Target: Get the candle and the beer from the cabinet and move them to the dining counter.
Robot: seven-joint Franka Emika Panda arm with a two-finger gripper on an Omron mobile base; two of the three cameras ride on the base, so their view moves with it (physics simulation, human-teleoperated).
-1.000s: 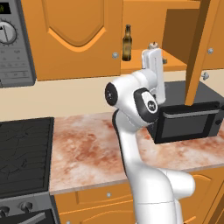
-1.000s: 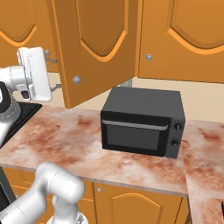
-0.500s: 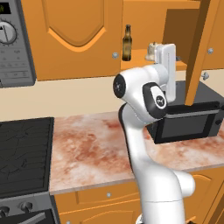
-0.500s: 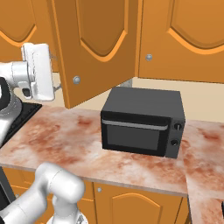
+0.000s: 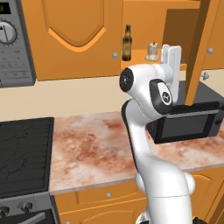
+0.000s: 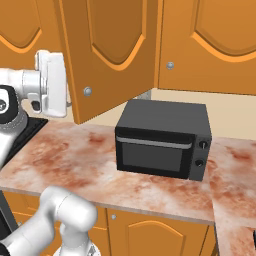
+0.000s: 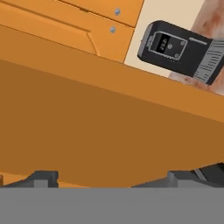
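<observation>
Two task items are standing upright on the open cabinet (image 5: 144, 17) shelf, the beer (image 5: 127, 43) left of the candle (image 5: 152, 51), while the gripper (image 7: 109, 178), jaws spread wide and holding nothing, is hanging just right of the candle.

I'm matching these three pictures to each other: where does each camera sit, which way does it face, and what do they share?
Left base view: behind the arm's left, facing the open cabinet with beer and candle; the white arm rises at lower right.
Right base view: behind the arm's right, facing the microwave; arm at left, hand raised.
Hand view: on the hand, close against an orange panel; the open gripper shows two dark tips at the bottom.
Shared: the microwave appears in all three; both base views share the marbled worktop.
</observation>
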